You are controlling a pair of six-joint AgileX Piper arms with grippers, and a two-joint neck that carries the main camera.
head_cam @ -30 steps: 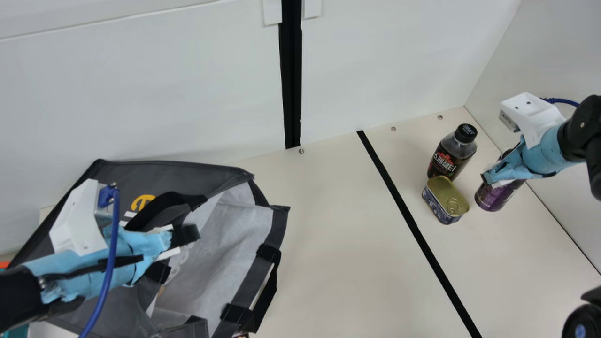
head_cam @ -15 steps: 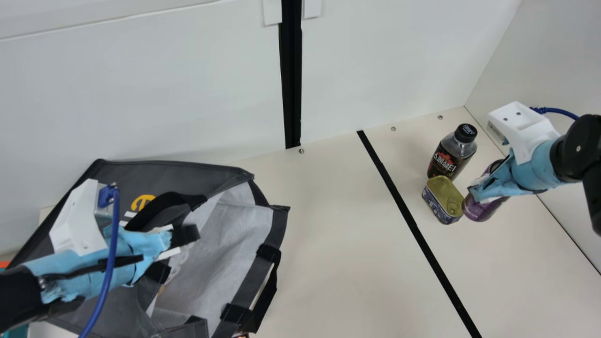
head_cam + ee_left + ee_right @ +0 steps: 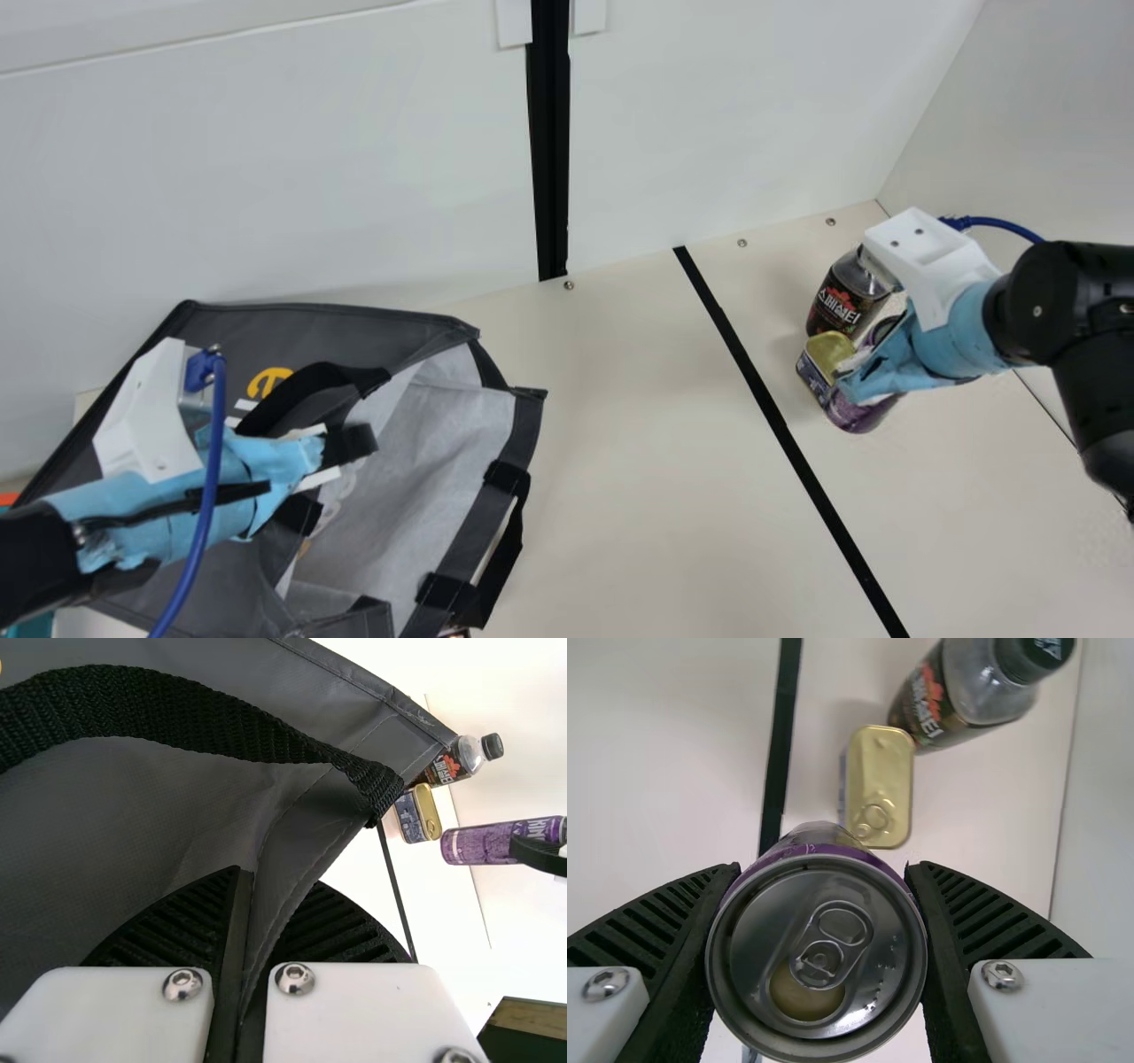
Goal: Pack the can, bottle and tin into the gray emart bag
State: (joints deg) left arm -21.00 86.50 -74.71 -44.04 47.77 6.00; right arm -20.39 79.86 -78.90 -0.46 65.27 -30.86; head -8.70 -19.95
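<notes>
My right gripper [image 3: 855, 377] holds the purple can [image 3: 858, 415] in front of the tin [image 3: 828, 353], partly covering it. In the right wrist view, my right gripper [image 3: 819, 948] has its pads pressed on both sides of the can [image 3: 815, 957]. Upright behind the tin stands the dark bottle [image 3: 840, 299], its cap behind the white wrist mount. At the left, my left gripper [image 3: 332, 456] is at the gray bag's [image 3: 425, 452] opening. My left gripper [image 3: 244, 930] is shut on the bag's edge [image 3: 297, 837] in the left wrist view.
A black strip [image 3: 780, 425] runs along the table between bag and bottle. White walls [image 3: 709, 115] rise behind and at the right. The bag's black handles [image 3: 505, 478] hang around its opening.
My right gripper has moved left and toward the table's front with the can, from beside the bottle and tin to in front of the tin. My left arm and the bag have kept still.
</notes>
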